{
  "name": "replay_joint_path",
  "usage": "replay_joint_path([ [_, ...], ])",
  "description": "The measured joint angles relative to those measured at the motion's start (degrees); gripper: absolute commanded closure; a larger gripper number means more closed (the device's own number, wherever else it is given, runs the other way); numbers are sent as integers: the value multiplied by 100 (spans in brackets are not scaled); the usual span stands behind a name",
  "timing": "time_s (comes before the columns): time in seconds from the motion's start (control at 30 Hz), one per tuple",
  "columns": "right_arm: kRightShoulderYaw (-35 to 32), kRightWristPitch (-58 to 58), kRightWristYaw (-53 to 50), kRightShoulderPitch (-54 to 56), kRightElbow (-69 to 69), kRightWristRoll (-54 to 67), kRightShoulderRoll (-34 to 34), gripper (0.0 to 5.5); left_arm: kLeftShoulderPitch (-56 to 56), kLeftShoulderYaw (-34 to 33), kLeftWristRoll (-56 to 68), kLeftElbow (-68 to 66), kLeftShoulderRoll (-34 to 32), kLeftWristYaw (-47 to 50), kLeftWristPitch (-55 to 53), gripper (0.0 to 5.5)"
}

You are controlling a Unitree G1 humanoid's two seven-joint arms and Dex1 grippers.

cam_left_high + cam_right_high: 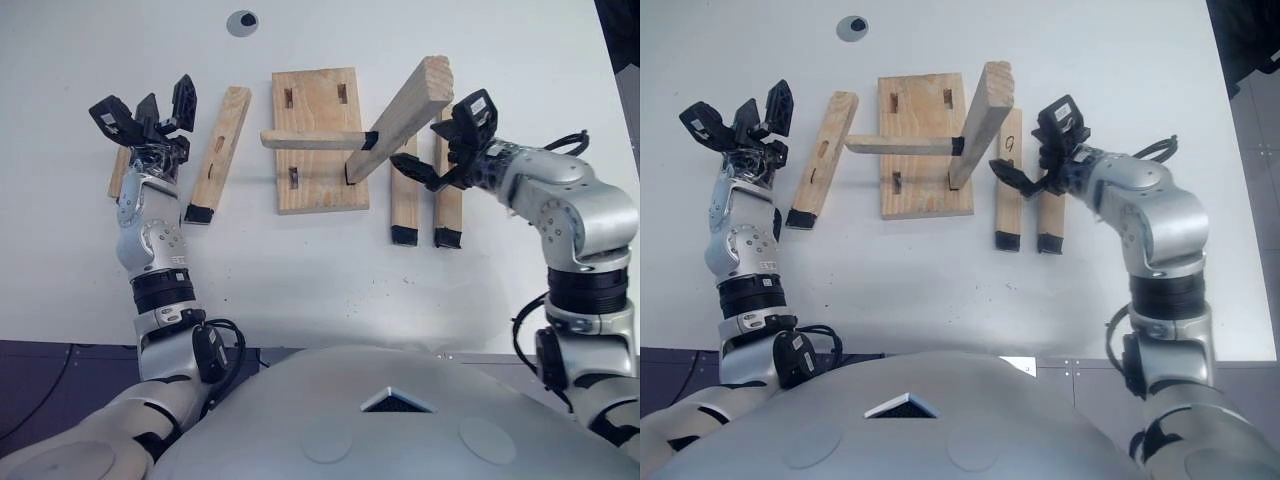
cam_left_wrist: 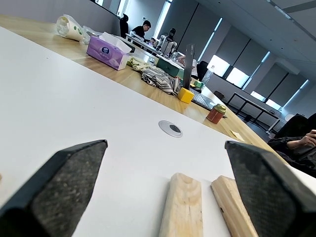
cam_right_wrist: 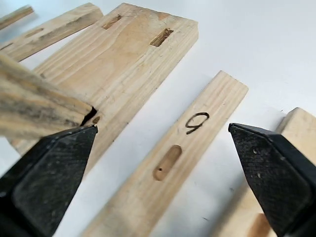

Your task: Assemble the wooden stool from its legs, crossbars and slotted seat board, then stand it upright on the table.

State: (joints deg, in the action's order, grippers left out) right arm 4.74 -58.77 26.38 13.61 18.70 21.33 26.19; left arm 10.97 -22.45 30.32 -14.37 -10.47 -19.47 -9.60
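The slotted seat board (image 1: 318,180) lies flat mid-table. One leg (image 1: 402,115) stands tilted in a slot at its right side, and a crossbar (image 1: 308,139) runs from it leftward over the board. My right gripper (image 1: 445,140) is open just right of that leg, above two legs (image 1: 405,205) (image 1: 448,208) lying side by side. In the right wrist view its fingertips (image 3: 47,182) straddle the leg marked with a 9 (image 3: 182,143). My left gripper (image 1: 150,112) hangs open at the far left, over a short piece (image 1: 119,175) and beside another lying leg (image 1: 220,150).
A round grey grommet (image 1: 242,22) sits in the table near the far edge. The table's right edge (image 1: 622,90) lies close behind my right arm. Bare white tabletop (image 1: 320,270) stretches between the parts and the front edge.
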Motion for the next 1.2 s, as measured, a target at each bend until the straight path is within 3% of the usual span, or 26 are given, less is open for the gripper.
replay_joint_path([
  [0.13,7,-776,-812,-64,433,-130,-558,60,135,-23,0,-113,-102,-10,-3,111],
  [0.33,290,-1273,-1386,-322,596,-373,-774,60,160,-10,0,-124,-102,-15,-21,111],
  [0.7,1116,-1120,-1667,-539,674,-824,-726,258,161,-4,1,-120,-120,-40,-165,111],
  [0.9,1029,-1196,-1725,-568,719,-942,-739,337,279,18,6,-126,-118,-44,-249,111],
  [1.07,837,-1403,-1671,-542,754,-921,-791,342,276,3,5,-148,-107,-45,-249,111],
  [1.2,113,-1581,-1663,-375,681,-657,-1378,344,256,-24,5,-114,-103,-39,-248,111],
])
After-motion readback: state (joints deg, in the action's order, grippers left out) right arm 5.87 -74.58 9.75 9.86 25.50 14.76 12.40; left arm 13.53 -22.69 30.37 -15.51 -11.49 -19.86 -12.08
